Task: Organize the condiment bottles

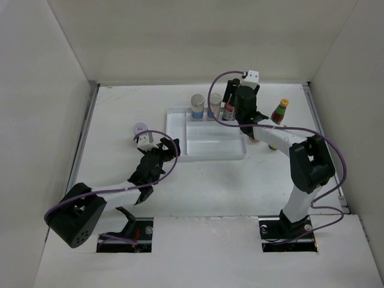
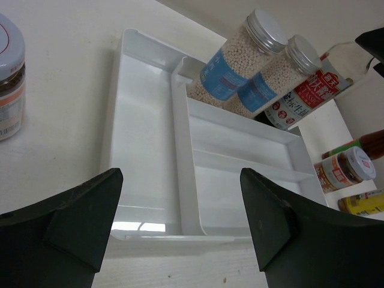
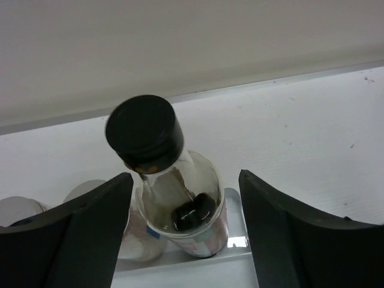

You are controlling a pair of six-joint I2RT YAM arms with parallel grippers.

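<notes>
Two grey-lidded shakers and the black-capped red-label bottle stand in a row along the back of the white divided tray. My right gripper is open. In the right wrist view its fingers flank the bottle without touching it. The pink-lidded jar stands on the table left of the tray. My left gripper is open and empty near it, facing the tray. The yellow-capped red-green bottle stands right of the tray. The small yellow bottle lies beyond the tray.
The left wrist view shows the shakers, the pink-lidded jar at its left edge and another small brown jar right of the tray. White walls enclose the table on three sides. My right arm arches over the table's right side.
</notes>
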